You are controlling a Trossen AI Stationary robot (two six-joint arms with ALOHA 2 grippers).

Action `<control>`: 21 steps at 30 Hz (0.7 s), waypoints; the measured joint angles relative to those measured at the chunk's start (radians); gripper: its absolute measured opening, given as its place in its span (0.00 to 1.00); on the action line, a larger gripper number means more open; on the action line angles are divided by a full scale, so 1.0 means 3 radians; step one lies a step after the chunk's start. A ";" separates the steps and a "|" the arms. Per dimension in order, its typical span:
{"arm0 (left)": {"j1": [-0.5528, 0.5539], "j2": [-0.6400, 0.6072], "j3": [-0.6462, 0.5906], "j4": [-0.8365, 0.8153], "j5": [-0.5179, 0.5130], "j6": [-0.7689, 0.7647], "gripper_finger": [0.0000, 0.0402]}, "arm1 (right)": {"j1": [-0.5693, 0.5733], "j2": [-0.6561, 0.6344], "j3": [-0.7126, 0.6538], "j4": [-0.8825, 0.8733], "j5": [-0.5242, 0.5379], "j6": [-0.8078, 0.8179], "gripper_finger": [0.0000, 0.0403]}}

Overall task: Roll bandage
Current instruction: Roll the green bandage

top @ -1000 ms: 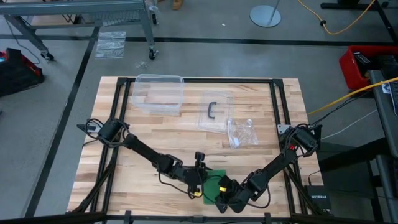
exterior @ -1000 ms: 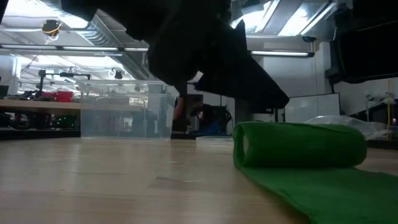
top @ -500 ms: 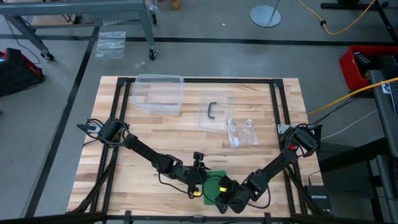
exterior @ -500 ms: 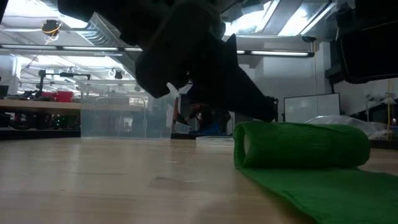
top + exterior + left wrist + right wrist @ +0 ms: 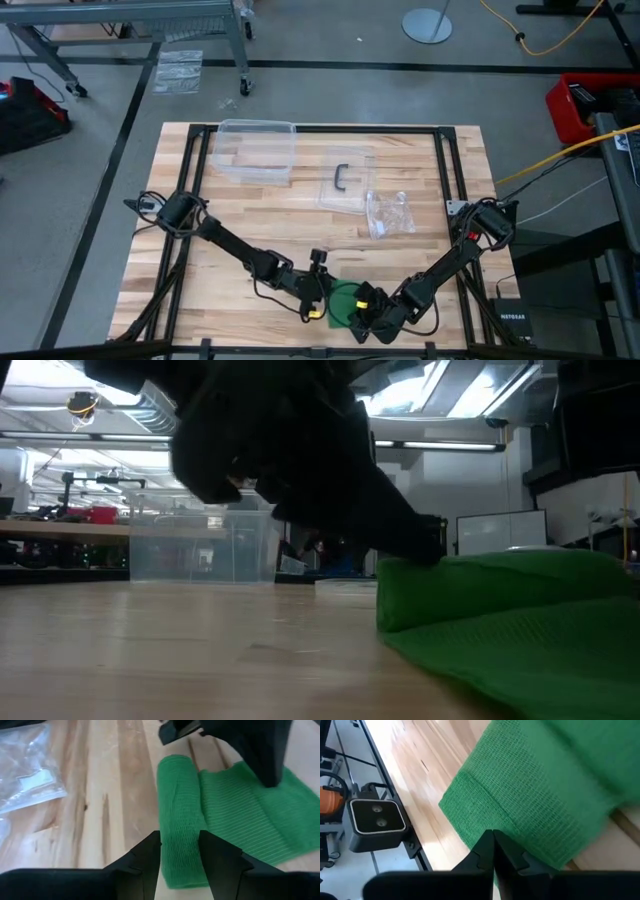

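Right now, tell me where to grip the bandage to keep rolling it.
Probably grip the bandage on its rolled tube, across its width, from above: the roll is firm, the unrolled tail lies flat. The left gripper already straddles one end of it.

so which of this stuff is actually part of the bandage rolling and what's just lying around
In use:
- bandage, bright green, partly rolled
- left gripper, fingers astride the roll
- right gripper, fingers shut at the loose strip

Lying about:
- clear plastic bin
- clear lid with dark handle
- clear plastic bag

Apart from the brand name NETGEAR on a black box, no readable text, label, brand, number or sign is showing anywhere in these views, neither on the desk nor in the room behind it.
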 joint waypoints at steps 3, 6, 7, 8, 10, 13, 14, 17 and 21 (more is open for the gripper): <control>-0.0029 0.0061 0.0002 0.0038 0.0019 -0.0048 0.32 | -0.0001 -0.0002 0.0005 0.0028 0.0030 -0.0001 0.01; -0.0051 0.0138 0.0009 0.0076 0.0039 -0.0138 0.32 | -0.0001 -0.0006 0.0005 0.0034 0.0043 -0.0001 0.01; -0.0059 0.0158 0.0011 0.0077 0.0039 -0.0165 0.32 | -0.0001 -0.0007 0.0005 0.0053 0.0033 -0.0001 0.01; -0.0059 0.0175 0.0013 0.0082 0.0038 -0.0180 0.32 | -0.0001 -0.0008 0.0005 0.0088 0.0014 -0.0005 0.01; -0.0063 0.0183 0.0013 0.0087 0.0037 -0.0182 0.32 | -0.0001 -0.0008 0.0006 0.0195 -0.0017 -0.0013 0.01; -0.0070 0.0188 0.0011 0.0126 0.0048 -0.0180 0.32 | -0.0001 -0.0013 0.0009 0.0394 -0.0035 -0.0082 0.01; -0.0075 0.0189 0.0009 0.0152 0.0052 -0.0181 0.32 | -0.0001 -0.0013 0.0011 0.0466 -0.0035 -0.0136 0.01; -0.0101 0.0193 0.0008 0.0145 0.0052 -0.0185 0.32 | -0.0001 -0.0035 0.0012 0.0606 -0.0003 -0.0275 0.01; -0.0165 0.0197 0.0008 0.0135 0.0046 -0.0188 0.32 | -0.0004 -0.0054 0.0015 0.0562 0.0130 -0.0359 0.01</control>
